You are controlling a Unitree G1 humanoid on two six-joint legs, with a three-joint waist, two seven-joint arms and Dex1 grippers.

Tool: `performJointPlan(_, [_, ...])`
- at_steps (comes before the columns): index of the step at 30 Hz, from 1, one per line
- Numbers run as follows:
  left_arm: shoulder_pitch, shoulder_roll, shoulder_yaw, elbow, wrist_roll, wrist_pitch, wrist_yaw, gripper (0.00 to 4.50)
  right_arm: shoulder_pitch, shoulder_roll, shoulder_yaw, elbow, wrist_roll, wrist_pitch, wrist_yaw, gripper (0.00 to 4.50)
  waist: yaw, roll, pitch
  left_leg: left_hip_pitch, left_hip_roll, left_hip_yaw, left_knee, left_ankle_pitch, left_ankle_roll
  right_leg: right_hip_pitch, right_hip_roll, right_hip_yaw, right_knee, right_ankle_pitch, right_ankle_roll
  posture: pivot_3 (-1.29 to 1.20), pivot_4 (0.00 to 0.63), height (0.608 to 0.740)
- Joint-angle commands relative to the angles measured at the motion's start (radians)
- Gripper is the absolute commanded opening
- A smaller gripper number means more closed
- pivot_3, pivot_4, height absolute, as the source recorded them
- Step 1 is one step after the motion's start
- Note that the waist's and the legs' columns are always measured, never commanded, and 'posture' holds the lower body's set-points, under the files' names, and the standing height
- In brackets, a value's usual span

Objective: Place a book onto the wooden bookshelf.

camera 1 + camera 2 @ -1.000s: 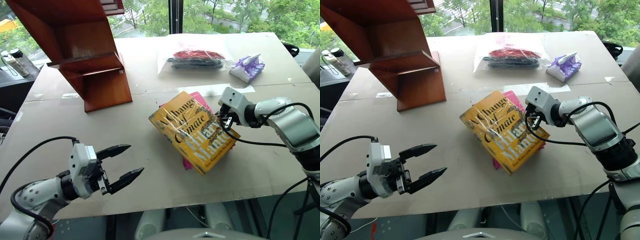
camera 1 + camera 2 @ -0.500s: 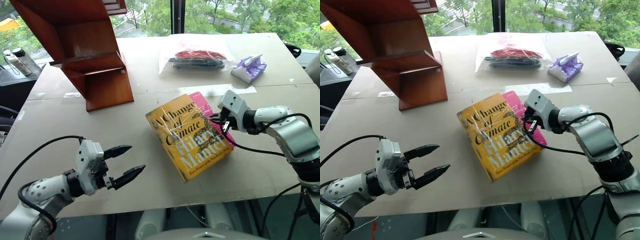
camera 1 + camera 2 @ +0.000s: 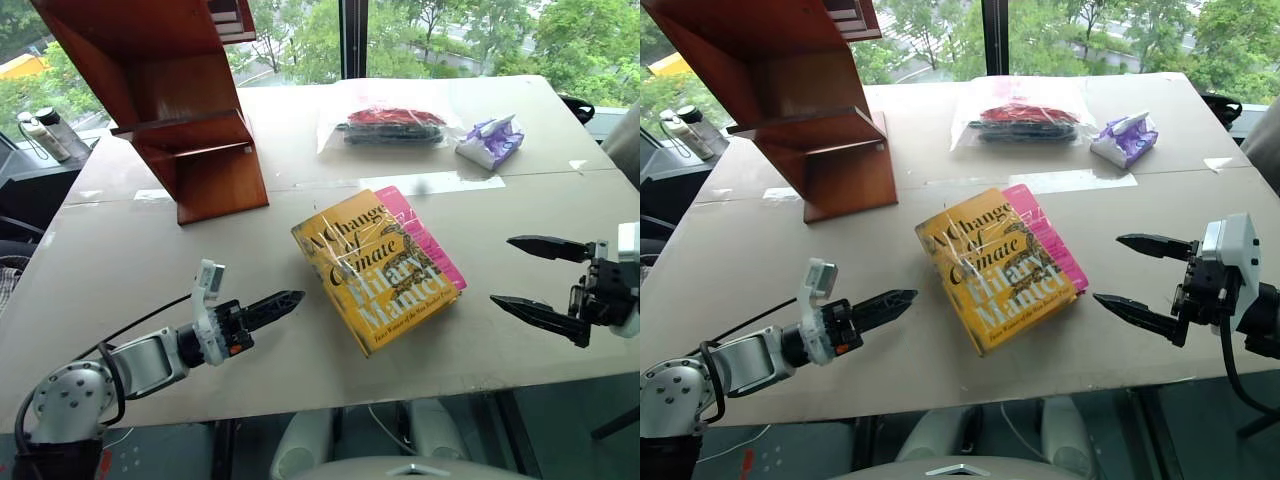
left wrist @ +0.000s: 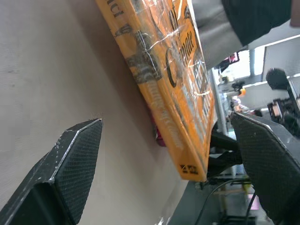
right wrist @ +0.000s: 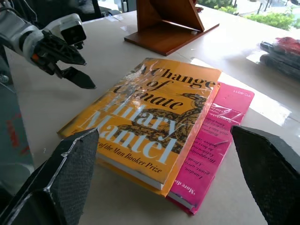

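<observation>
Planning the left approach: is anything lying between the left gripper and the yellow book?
Nothing. In the left eye view, only bare table separates the open left gripper from the yellow book; the left wrist view shows the same.

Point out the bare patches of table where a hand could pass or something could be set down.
Free: the table between the wooden bookshelf and the book; the near edge between both grippers. Crowded: the far side, with a clear bag and a purple pack.
</observation>
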State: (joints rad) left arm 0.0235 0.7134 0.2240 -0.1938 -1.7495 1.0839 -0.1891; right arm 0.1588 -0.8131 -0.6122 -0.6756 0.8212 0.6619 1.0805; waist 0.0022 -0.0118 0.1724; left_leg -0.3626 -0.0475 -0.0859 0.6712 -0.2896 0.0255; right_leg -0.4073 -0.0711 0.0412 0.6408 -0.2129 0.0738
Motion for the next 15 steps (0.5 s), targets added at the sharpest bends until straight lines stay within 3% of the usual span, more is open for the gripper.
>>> performJointPlan(1, [-0.111,-0.065,-0.082,0.103,-0.112,-0.005,0.127,4.5,0.082,0.015,-0.088,-0.088,0.035,-0.039,-0.009,4.42,0.004,-0.001,-0.001,0.001,0.0,0.0,0.0,0.0,0.0,0.002,0.0,0.0,0.0,-0.001,-0.001,0.0,0.15,0.74])
performJointPlan(11, [-0.36,-0.3,-0.185,0.361,0.037,-0.001,0.164,4.5,0.222,0.073,-0.132,-0.201,0.046,-0.1,-0.109,4.42,0.014,-0.003,-0.004,0.0,-0.002,0.0,0.0,0.002,-0.004,-0.001,0.0,0.001,0.0,0.002,0.002,0.0,0.15,0.74])
performJointPlan(12, [-0.371,-0.315,-0.181,0.375,0.048,0.012,0.152,4.0,0.236,0.079,-0.135,-0.212,0.047,-0.106,-0.116,4.5,0.015,-0.003,-0.004,-0.001,-0.002,-0.001,0.0,0.002,-0.003,-0.001,0.0,0.001,0.0,0.002,0.002,0.0,0.15,0.74])
performJointPlan(13, [-0.374,-0.322,-0.176,0.378,0.053,0.028,0.139,3.88,0.246,0.086,-0.137,-0.222,0.046,-0.118,-0.125,4.5,0.014,-0.003,-0.004,-0.001,-0.002,-0.001,0.0,0.002,-0.003,0.0,0.0,0.0,0.0,0.002,0.002,0.0,0.15,0.74])
performJointPlan(15, [-0.377,-0.325,-0.159,0.384,0.071,0.048,0.12,2.87,0.262,0.093,-0.135,-0.236,0.05,-0.128,-0.142,4.5,0.013,-0.003,-0.004,-0.001,-0.002,-0.001,0.0,0.002,-0.003,0.0,0.0,0.0,0.0,0.002,0.002,0.0,0.15,0.74])
